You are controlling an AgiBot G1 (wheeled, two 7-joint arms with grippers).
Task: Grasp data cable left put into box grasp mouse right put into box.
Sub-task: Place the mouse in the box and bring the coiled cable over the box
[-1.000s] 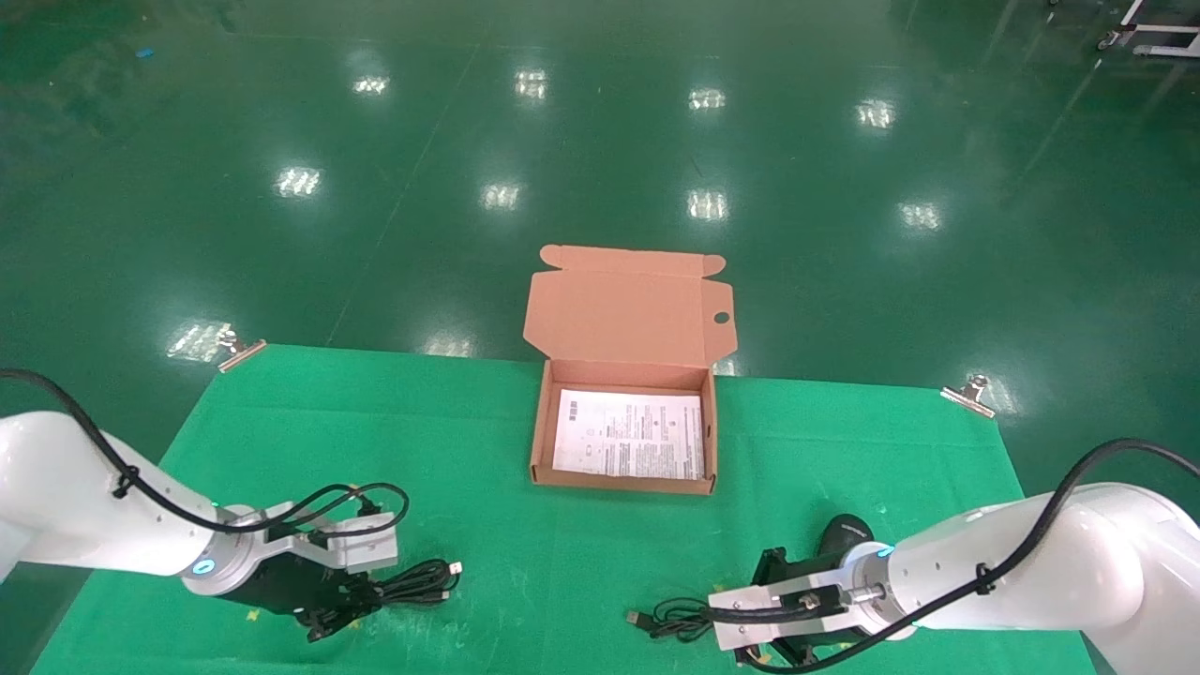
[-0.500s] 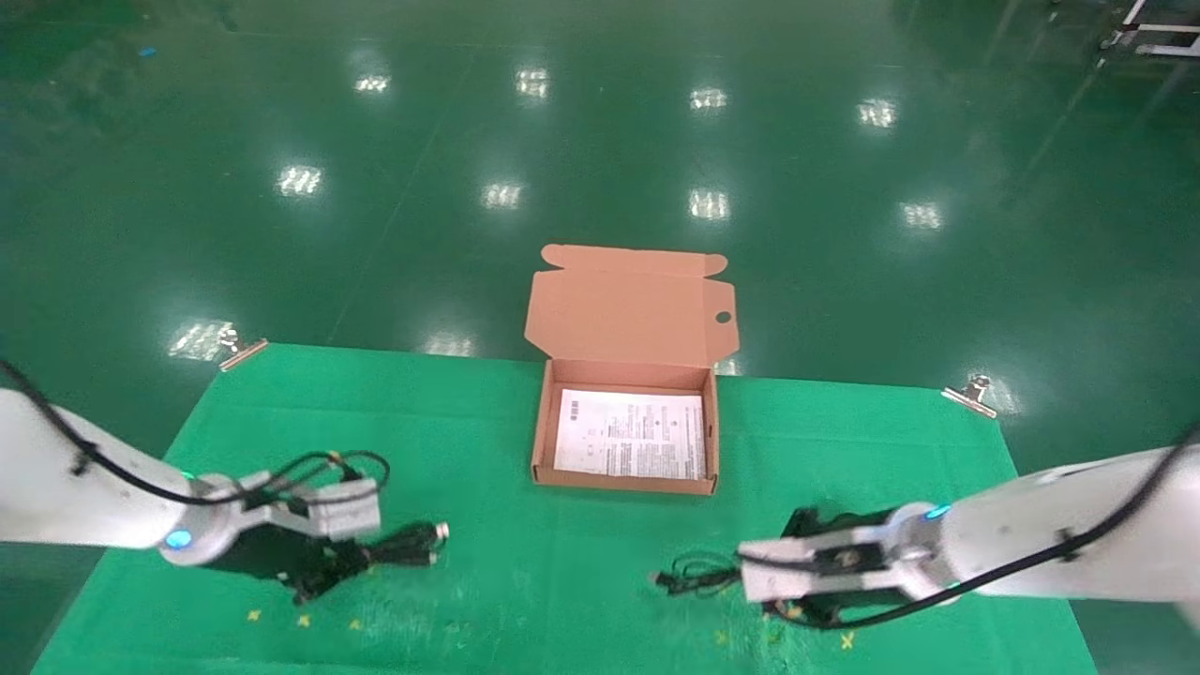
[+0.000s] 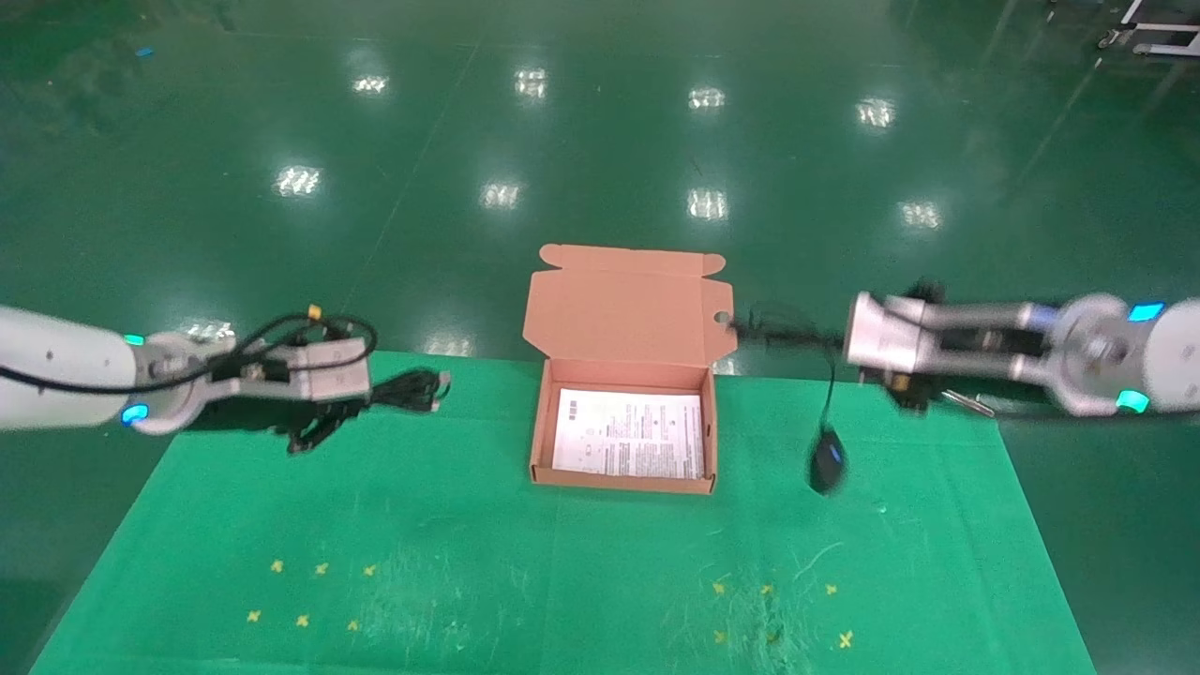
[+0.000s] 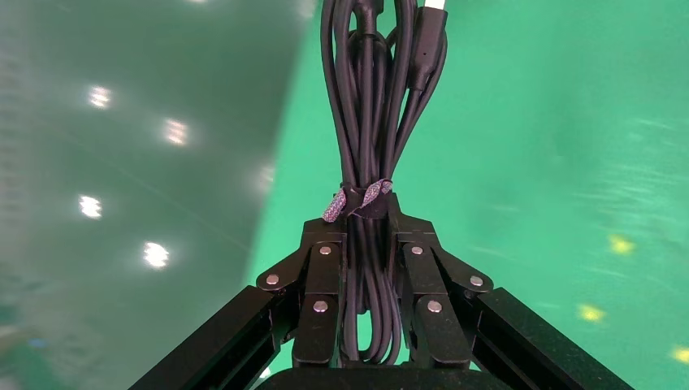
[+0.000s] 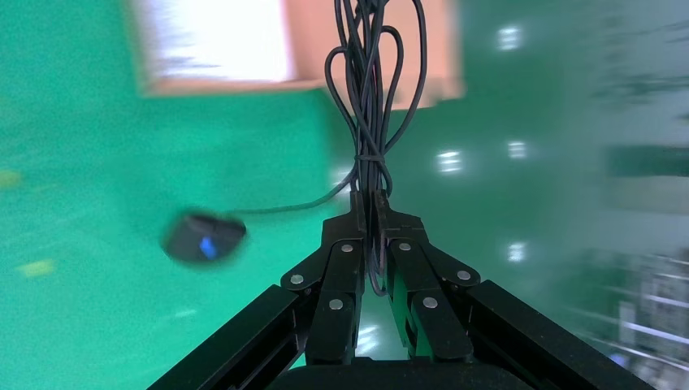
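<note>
Covering the lower part of your view is the green table mat, clipped down at its far corners and dotted with small yellow marks along the near edge. At the middle of its far edge sits the box, brown cardboard, lid standing open toward the floor beyond, with a white printed sheet lying flat inside.

Your left arm reaches in from the left side, raised above the far-left part of the mat. The left gripper is clenched on the data cable: you can see in the left wrist view that both fingers press the tied waist of the bundle, with the loops and the plug sticking out past the fingertips. The cable is off the mat, well left of the box.

Your right arm reaches in from the right, level with the box lid. The right gripper is clamped on the bunched cord of the mouse, not on its body; the loops point toward the lid's hole. The mouse dangles below on a single strand of cord, hanging over the mat just right of the box, outside it, blue mark showing.
</note>
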